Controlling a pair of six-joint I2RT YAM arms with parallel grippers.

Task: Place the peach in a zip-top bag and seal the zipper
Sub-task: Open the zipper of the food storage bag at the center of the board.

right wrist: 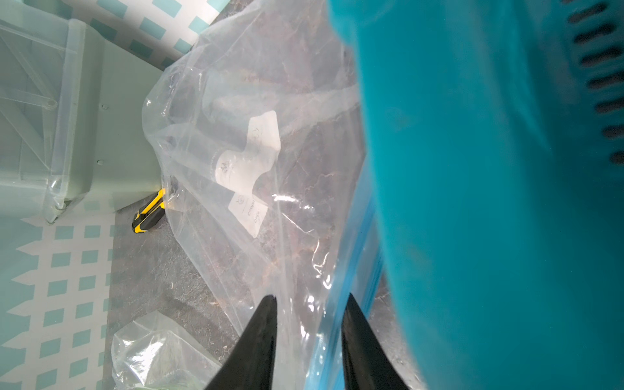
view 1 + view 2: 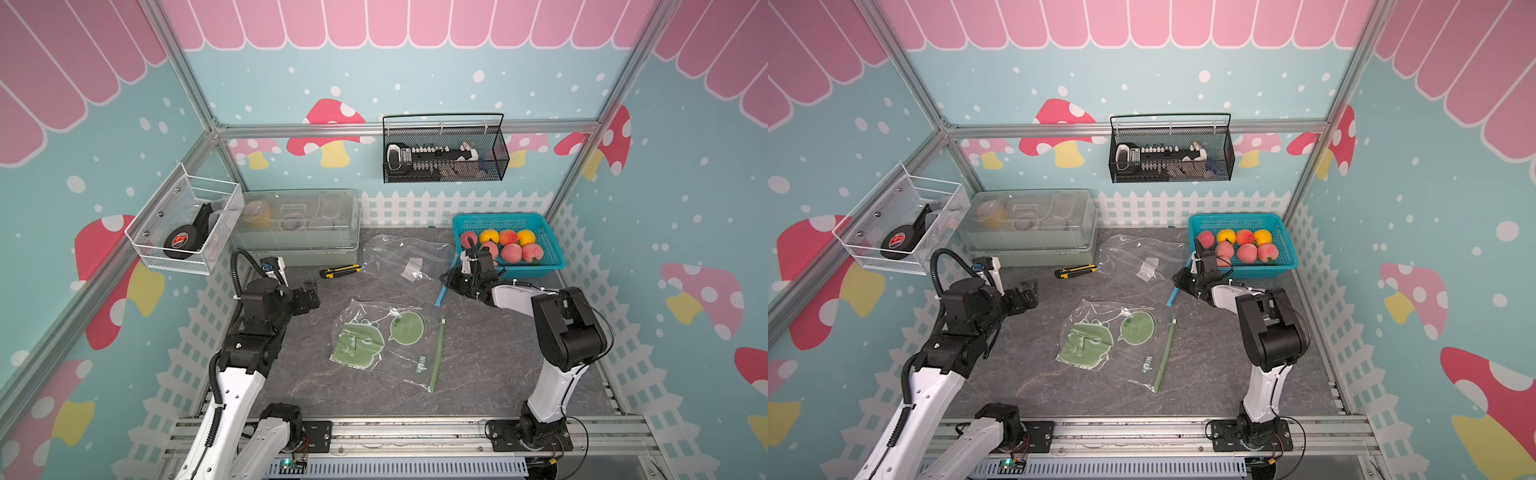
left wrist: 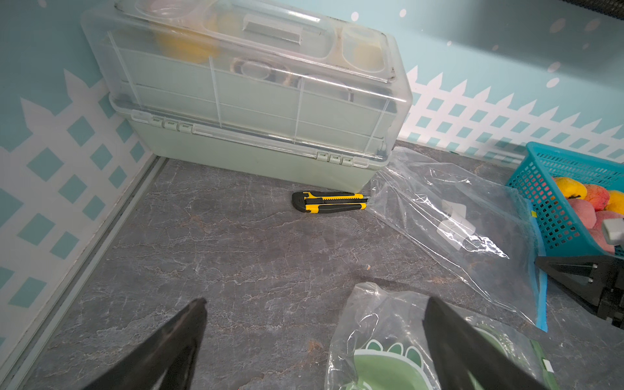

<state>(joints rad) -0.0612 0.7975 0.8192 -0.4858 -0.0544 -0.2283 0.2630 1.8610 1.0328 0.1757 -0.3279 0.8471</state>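
Observation:
Several pink peaches (image 2: pixel 511 252) (image 2: pixel 1246 252) lie with yellow fruit in a blue basket (image 2: pixel 498 216) at the back right. A clear zip-top bag (image 2: pixel 399 257) (image 1: pixel 253 169) with a blue zipper lies flat to the left of the basket. My right gripper (image 2: pixel 445 277) (image 1: pixel 310 297) is low beside the basket's left wall. Its jaws stand a little apart, with the bag's film and the blue zipper strip between them. A second bag (image 2: pixel 382 336) (image 3: pixel 381 337), with green prints and a green zipper, lies mid-table. My left gripper (image 2: pixel 311 293) (image 3: pixel 316 300) hovers wide open at that bag's left edge, holding nothing.
A yellow-black utility knife (image 2: pixel 340 271) (image 3: pixel 329 202) lies in front of a translucent storage box (image 2: pixel 295 224) at the back left. Wire baskets hang on the left wall (image 2: pixel 183 224) and the back wall (image 2: pixel 444 153). A white picket fence rings the table.

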